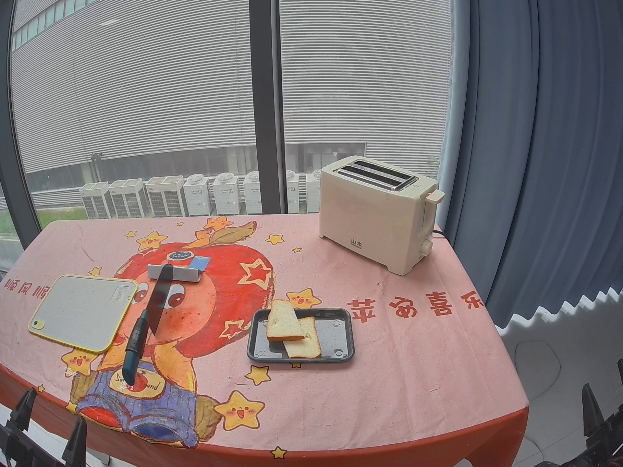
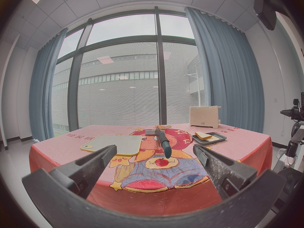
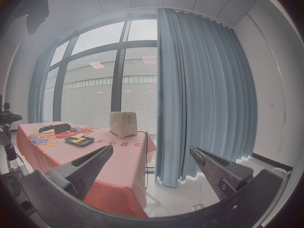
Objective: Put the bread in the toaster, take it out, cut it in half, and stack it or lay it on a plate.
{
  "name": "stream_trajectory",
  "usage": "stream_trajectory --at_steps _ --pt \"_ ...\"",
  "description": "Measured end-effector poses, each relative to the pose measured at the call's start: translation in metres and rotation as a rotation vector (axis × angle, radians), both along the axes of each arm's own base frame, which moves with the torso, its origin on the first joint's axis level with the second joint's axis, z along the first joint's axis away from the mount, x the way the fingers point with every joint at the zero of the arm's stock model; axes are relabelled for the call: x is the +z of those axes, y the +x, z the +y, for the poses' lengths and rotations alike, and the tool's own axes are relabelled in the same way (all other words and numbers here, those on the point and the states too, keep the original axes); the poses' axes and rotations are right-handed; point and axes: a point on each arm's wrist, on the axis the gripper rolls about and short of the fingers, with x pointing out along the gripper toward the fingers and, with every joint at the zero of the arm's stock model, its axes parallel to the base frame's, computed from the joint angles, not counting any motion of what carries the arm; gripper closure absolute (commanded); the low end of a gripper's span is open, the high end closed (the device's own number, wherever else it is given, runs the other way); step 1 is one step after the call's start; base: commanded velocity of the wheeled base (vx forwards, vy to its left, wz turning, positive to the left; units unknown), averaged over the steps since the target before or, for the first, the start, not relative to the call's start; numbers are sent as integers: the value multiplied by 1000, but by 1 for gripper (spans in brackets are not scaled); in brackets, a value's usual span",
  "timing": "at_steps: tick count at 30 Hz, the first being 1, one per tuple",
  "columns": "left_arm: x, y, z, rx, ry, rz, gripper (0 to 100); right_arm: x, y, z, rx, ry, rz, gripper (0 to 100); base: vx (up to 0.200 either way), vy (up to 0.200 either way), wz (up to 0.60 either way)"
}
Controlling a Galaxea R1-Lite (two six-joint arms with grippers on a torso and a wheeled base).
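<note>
The left claw (image 2: 154,150) hangs just off the near edge of the table (image 1: 415,384), at its left corner. Its two dark fingers (image 2: 95,162) are spread wide with nothing between them. The right claw (image 3: 151,150) is off the table's near right corner, out over the floor, and it is also spread wide and empty.

The bread (image 1: 293,332) is two slices overlapping on a dark rectangular tray (image 1: 339,351); the upper slice lies partly across the lower one. From the left claw, the tray sits ahead and to the right, well apart from it and past the middle of the table. From the right claw, it sits ahead and to the left, also well apart. Neither claw touches the bread or the tray.

The cream toaster (image 1: 376,212) stands upright beyond the tray, at the far right of the table, farther from both claws than the bread. Its two slots face up.

Straight ahead of the left claw lies a knife (image 1: 146,322), with its blue-green handle pointing back toward the claw and its dark blade reaching a small grey block (image 1: 185,274). Just left of the knife, a pale cutting board (image 1: 81,311) with a yellow rim lies flat.
</note>
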Motion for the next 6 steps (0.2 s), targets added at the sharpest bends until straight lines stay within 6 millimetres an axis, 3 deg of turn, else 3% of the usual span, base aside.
stream_trajectory --at_steps 6 --pt "0 0 0 0 0 -2 0 0 0 0 -2 0 1 0 0 0 0"
